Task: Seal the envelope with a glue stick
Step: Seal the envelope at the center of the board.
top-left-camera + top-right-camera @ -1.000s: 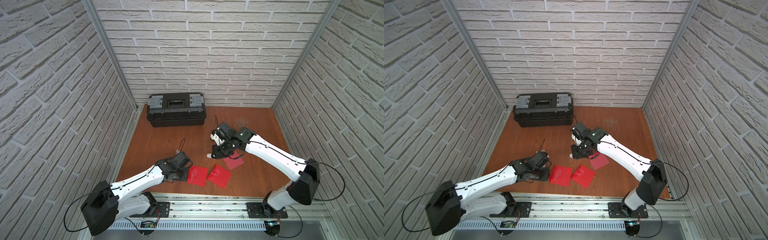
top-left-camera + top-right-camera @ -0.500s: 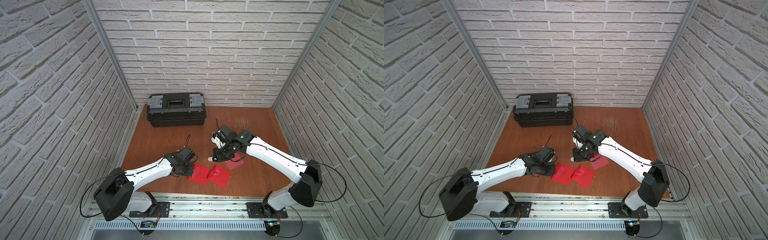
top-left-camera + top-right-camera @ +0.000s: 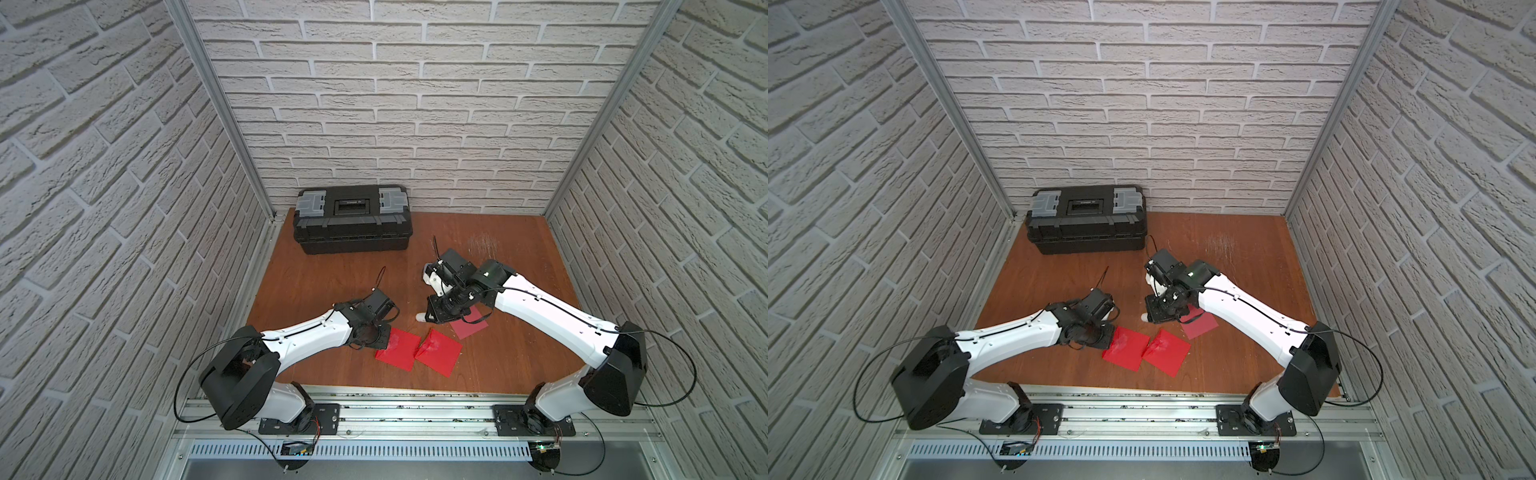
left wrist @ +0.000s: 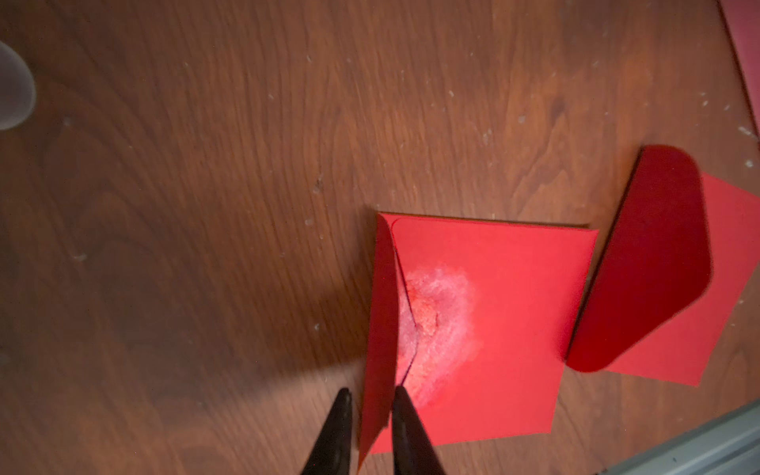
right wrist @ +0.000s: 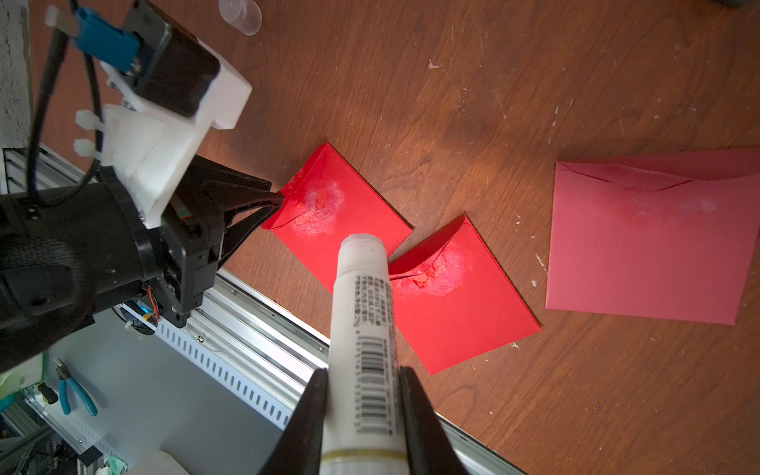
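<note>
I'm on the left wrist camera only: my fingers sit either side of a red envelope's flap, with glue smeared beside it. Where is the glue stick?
Observer: In the right gripper, jaws shut on the barrel of the glue stick.
Operator: Capped or bare?
Observer: Bare. The white tip is exposed, and the clear cap lies loose on the table.
Operator: There's a pink sliver at my frame's edge. What is it?
Observer: A third envelope, the pale pink envelope, lying flat with its flap folded down.
</note>
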Robot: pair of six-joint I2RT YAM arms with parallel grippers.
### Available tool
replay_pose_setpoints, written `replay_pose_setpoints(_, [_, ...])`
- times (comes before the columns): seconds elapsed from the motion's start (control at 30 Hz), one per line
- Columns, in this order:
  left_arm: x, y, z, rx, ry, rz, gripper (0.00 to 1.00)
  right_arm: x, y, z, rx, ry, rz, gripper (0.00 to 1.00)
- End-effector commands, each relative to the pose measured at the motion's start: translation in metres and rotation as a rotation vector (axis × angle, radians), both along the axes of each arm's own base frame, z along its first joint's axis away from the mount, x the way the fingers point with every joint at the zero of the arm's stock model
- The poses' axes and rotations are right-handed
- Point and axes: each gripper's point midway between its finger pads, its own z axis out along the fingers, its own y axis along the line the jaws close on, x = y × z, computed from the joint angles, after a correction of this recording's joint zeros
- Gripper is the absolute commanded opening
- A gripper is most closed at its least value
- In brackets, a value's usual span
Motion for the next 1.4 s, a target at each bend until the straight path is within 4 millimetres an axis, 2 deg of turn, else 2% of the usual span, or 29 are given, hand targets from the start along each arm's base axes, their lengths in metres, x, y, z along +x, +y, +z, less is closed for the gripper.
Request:
replay_pose_setpoints(0.0, [0.008, -0.006, 0.005, -0.022, -0.028, -0.013, 0.15, -0.002, -0.003, 0.011, 0.021, -0.025, 0.001, 0.02])
replay_pose_setpoints(0.17, [0.010, 0.006, 0.020, 0.018, -0.066, 0.006, 0.08, -0.002, -0.005, 0.012, 0.020, -0.030, -0.002, 0.03])
replay_pose_setpoints(0.33, [0.006, 0.031, 0.031, 0.113, -0.090, 0.036, 0.05, -0.003, -0.005, 0.011, 0.014, -0.023, -0.001, 0.03])
replay_pose_setpoints(0.5, [0.004, 0.040, 0.025, 0.207, -0.050, 0.022, 0.05, -0.003, -0.005, 0.011, 0.009, -0.023, 0.000, 0.03])
replay_pose_setpoints(0.87, [0.008, 0.014, 0.000, 0.245, -0.013, -0.040, 0.09, -0.008, -0.010, 0.005, -0.013, -0.002, 0.000, 0.03])
replay_pose_setpoints(1.1, [0.005, 0.004, -0.015, 0.192, 0.015, -0.034, 0.18, -0.010, -0.012, 0.003, -0.024, 0.010, 0.003, 0.03])
replay_pose_setpoints(1.37, [-0.004, -0.006, -0.034, 0.079, 0.067, -0.013, 0.36, -0.012, -0.015, 0.002, -0.036, 0.017, 0.009, 0.03])
